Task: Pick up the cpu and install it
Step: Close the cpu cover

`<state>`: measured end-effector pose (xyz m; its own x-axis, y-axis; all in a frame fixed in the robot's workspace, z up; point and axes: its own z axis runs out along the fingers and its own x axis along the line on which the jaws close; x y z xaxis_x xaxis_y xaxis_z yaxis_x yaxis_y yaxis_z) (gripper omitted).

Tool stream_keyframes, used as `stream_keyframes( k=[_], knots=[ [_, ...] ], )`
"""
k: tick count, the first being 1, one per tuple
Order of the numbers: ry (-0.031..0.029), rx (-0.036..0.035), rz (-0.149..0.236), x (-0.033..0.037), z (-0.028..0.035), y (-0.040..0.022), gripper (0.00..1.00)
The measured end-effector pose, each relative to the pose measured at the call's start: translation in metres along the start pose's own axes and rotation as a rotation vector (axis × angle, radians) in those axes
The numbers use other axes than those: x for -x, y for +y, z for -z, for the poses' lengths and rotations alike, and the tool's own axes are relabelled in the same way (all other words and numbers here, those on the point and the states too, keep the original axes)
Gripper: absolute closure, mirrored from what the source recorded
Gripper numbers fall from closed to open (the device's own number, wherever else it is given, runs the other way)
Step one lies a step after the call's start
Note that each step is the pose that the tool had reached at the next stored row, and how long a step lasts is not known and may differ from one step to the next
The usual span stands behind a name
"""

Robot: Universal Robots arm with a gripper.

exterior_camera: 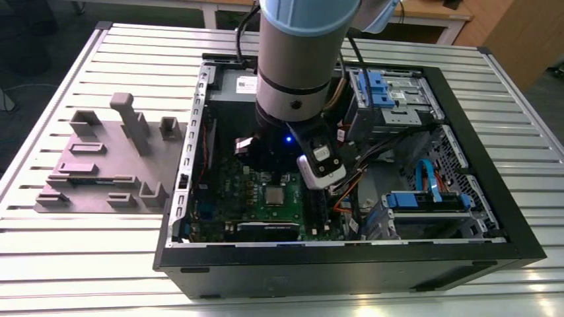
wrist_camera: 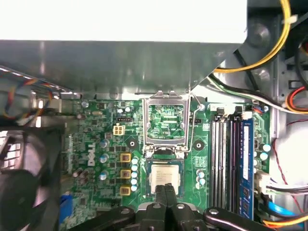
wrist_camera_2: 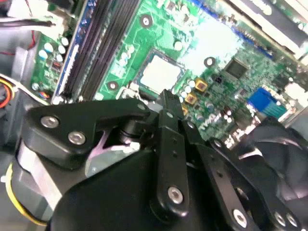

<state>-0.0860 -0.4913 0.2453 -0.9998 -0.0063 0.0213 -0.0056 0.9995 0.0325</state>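
**Gripper.** In the first wrist view the 2 black fingers of the gripper (wrist_camera: 166,190) are pressed together. Only a thin seam shows between them and nothing is pinched. The second wrist view shows the gripper (wrist_camera_2: 168,98) in the same condition.

**Contact.** The tips sit at the near edge of the cpu (wrist_camera: 165,174). They may be resting on its silver top or standing just above it; this cannot be told.

**Cpu.** It lies flat in its socket on the green motherboard (wrist_camera: 96,139), and it is also seen past the fingertips in the second wrist view (wrist_camera_2: 161,74).

**Obstructions.**
- In the exterior view only the dark tips of the fingers show below the wrist.
- There the cpu (exterior_camera: 276,195) reads as a small pale square.
- In the second wrist view the gripper's own linkage covers the nearer part of the board.
- A dark fan (wrist_camera: 19,187) is cut off at the picture edge and blurred.
- A grey metal box (wrist_camera: 120,62) overhangs the far part of the board.

**Surroundings.**
- The socket frame (wrist_camera: 166,102) stands raised and open just beyond the cpu.
- Dark memory slots (wrist_camera: 231,159) run beside the socket.
- Coloured cables (wrist_camera: 274,43) pass near the grey box.

**Arm.**
- The arm (exterior_camera: 300,66) comes down nearly upright into the open computer case (exterior_camera: 352,264), with its upper part cut off.
- The case lies on a slatted metal table (exterior_camera: 88,264).
- A grey-mauve tray (exterior_camera: 97,172) sits at the exterior view's left of the case, apart from it.
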Motion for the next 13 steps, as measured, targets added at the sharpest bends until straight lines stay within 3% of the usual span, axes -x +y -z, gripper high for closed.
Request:
stream_keyframes(
  k=[10,11,13],
  knots=[
    [0.0027,-0.0044,0.16,0.0,-0.0008,0.0,0.9],
    [0.0015,-0.0029,0.171,0.0,-0.001,-0.0001,0.9],
    [-0.0023,0.0096,0.189,0.0,-0.0013,0.0,0.9]
  ],
)
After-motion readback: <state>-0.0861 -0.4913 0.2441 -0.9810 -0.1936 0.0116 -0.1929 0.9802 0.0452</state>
